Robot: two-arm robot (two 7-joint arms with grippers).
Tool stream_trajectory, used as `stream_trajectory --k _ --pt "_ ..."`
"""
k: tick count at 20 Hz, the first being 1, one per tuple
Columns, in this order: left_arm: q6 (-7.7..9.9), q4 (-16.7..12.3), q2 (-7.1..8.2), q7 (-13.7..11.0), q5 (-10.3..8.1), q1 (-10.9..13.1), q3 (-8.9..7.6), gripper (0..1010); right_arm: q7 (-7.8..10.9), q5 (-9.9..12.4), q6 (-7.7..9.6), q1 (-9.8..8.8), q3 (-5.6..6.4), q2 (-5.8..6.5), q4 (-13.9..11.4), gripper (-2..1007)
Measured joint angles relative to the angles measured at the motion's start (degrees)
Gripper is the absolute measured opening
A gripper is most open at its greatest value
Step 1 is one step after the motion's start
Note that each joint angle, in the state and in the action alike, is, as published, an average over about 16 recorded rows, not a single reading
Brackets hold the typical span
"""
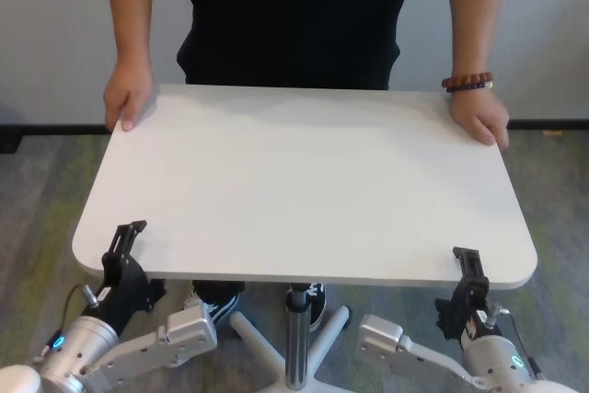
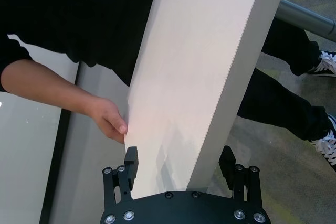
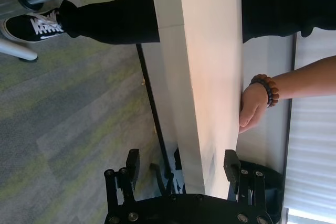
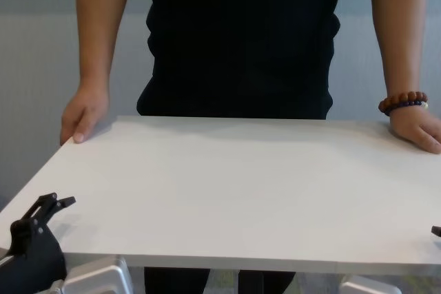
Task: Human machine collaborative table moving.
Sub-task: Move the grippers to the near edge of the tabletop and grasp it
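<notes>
The table (image 1: pixel 304 181), a white rounded-corner top on a silver pole (image 1: pixel 296 342), fills the middle of the head view. The human (image 1: pixel 294 16), in black, stands at its far side with a hand on each far corner (image 1: pixel 127 103), the other wearing a brown bead bracelet (image 1: pixel 467 82). My left gripper (image 1: pixel 124 244) straddles the near left edge, with fingers above and below the top. My right gripper (image 1: pixel 469 269) straddles the near right edge the same way. In the left wrist view (image 2: pixel 179 162) and right wrist view (image 3: pixel 181 162) the jaws stand open around the edge.
The table's white star base legs (image 1: pixel 253 333) spread on grey-green carpet (image 1: pixel 37 190) between my two forearms. The human's black sneakers (image 3: pixel 34 24) stand under the table near the pole. A pale wall with a dark skirting (image 1: pixel 55 128) runs behind the human.
</notes>
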Motion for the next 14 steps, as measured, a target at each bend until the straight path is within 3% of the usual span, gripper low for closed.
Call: stream_trajectory --k 14 --pt "0.01 0.0 0.00 0.0 -0.05 0.0 0.01 1000 0.79 -0.8 -1.81 1.09 1.76 -1.15 1.8 1000"
